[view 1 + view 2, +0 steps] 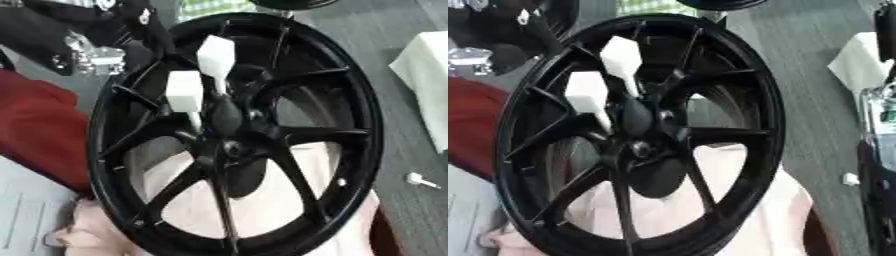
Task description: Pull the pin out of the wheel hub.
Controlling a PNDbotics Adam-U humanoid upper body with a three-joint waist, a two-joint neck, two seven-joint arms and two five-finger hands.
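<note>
Two white pins sat in the wheel (236, 135) just above the hub (229, 120). The upper pin (216, 56) was at about 12 o'clock from the hub and the lower pin (184, 91) at about 11. Each had a blocky white head and a thin shaft running down toward the hub, long axis roughly 12-to-6 with a slight tilt. Both looked still seated.

The wheel lay flat on a pale cloth (262, 210) on the counter (411, 150).

The left robot hand (92, 57) was at 10 o'clock from the hub, outside the rim, near the pins but not touching them. Couldn't tell whether it was open or closed. From that hand the pins lay toward 4 o'clock, lower pin nearer.

The right robot hand was partly visible at the 3 o'clock edge of the right eye view.

Judgement: left is the nearer hand. The pull should follow the shaft axis, away from the hub.

A small white piece (421, 180) lay on the counter at 4 o'clock.
</note>
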